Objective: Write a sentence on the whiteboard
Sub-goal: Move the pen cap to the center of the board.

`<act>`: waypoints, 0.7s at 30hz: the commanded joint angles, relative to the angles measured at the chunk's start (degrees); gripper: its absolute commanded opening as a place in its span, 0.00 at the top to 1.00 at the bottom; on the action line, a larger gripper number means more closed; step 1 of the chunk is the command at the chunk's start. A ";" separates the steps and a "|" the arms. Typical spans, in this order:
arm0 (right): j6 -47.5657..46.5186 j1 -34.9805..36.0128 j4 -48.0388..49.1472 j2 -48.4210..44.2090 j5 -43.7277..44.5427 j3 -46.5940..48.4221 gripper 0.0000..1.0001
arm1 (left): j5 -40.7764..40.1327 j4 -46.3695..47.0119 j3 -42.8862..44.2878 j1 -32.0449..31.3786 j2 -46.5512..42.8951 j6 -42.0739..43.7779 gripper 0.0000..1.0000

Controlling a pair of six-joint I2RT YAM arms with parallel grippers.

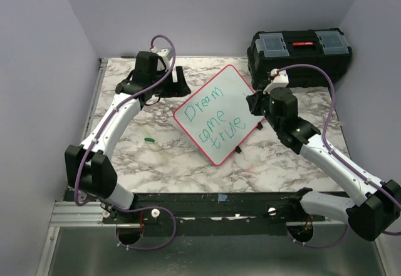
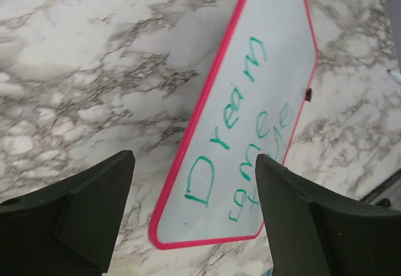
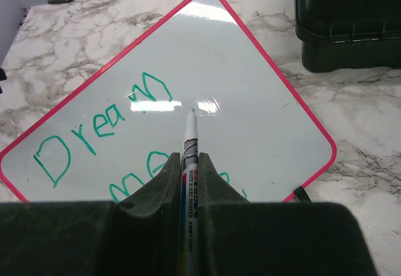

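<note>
- Task item: the whiteboard (image 1: 233, 88) stands propped at a slant at the centre of the marble table (image 1: 138, 163), turned corner-on like a diamond. A black toolbox (image 1: 299, 51) stands off its 1 o'clock corner.
- The sentence (image 1: 213, 121) reads "Dream come true" in green and slopes up towards 2 o'clock. It appears complete.
- Right gripper (image 3: 190, 163): clamped narrow on a whiteboard marker (image 3: 190, 144), at the board's 3 o'clock edge. The tip points to 12 o'clock in the wrist view, over bare board just right of "Dream". Whether the tip touches cannot be told.
- Left gripper (image 2: 194, 160): jaws wide, holding nothing, above the table off the board's 10 o'clock side.
- A small green item (image 1: 149, 139), possibly the cap, lies on the table at the board's 8 o'clock.
- Judgement: the step in hand is finishing off. Pull the marker straight back off the board before any sideways travel, so the tip does not streak the bare area or the wet letters.
- Keep the left fingers off the rim; a nudge would shift the board under the tip.
</note>
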 commanded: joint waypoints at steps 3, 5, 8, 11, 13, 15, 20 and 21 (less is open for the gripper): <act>-0.04 0.27 0.32 0.57 -2.02 1.36 0.99 | -23.00 0.53 -14.20 1.46 -12.32 -7.77 0.23; 0.32 0.29 0.54 0.61 -2.60 1.40 0.99 | -29.54 -0.03 -18.76 1.50 -15.22 -11.42 0.25; 0.85 0.29 0.90 0.92 -3.61 1.39 0.99 | -36.47 1.34 -25.94 1.59 -18.89 -15.99 0.27; 1.00 0.27 0.83 1.18 -4.42 1.57 0.99 | -43.28 0.07 -30.17 1.85 -20.85 -22.73 0.30; 1.00 0.25 0.75 1.06 -4.54 1.41 0.99 | -46.51 0.23 -33.40 2.20 -21.84 -28.14 0.22; 1.08 0.26 0.69 0.88 -4.58 1.31 0.99 | -44.98 0.98 -35.89 4.21 -21.83 -33.57 0.02; 1.15 0.29 0.46 0.42 -4.56 1.07 0.99 | -35.29 -1.24 -36.23 12.48 -17.82 -39.75 0.02; 1.19 0.29 0.40 0.31 -4.41 0.99 0.99 | -37.11 -3.18 -35.38 12.59 -17.13 -41.31 0.01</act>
